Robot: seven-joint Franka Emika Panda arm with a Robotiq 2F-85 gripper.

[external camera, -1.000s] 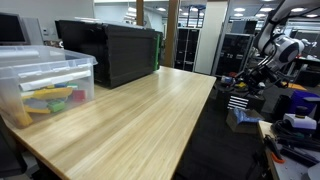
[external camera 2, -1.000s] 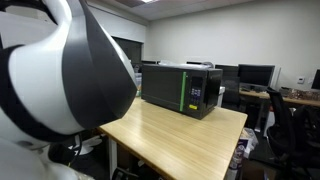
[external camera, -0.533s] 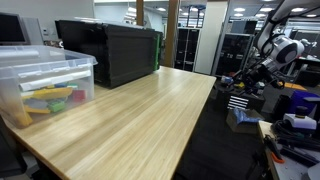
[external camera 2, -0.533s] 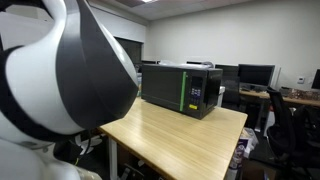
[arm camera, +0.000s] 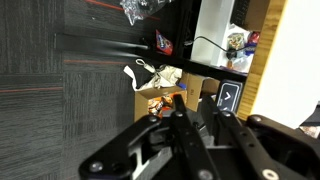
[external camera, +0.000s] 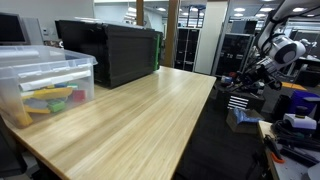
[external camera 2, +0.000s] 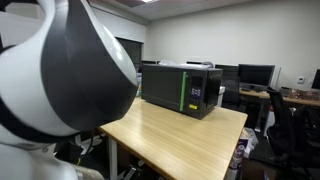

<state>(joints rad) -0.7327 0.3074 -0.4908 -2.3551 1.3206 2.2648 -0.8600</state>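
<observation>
My gripper (arm camera: 193,100) hangs beside the table, high over dark carpet (arm camera: 60,90). Its two black fingers (arm camera: 185,131) are drawn close together with only a slim gap, and nothing sits between them. Down beyond the fingertips an open cardboard box (arm camera: 150,103) of small orange and mixed items stands on the floor, with a crumpled white bag (arm camera: 150,75) next to it. In an exterior view the arm (external camera: 284,48) reaches down past the far right end of the wooden table (external camera: 130,115). In an exterior view the arm's white and black body (external camera 2: 60,80) fills the left side.
A black microwave (external camera: 115,50) (external camera 2: 185,88) stands at one end of the table (external camera 2: 180,135). A clear plastic bin (external camera: 45,85) with coloured items sits at the near left. Shelves, chairs and cluttered desks surround the arm. A black device (arm camera: 228,97) with a white arrow lies near the box.
The arm's near body has shifted slightly in an exterior view. The table, microwave and bin have not moved.
</observation>
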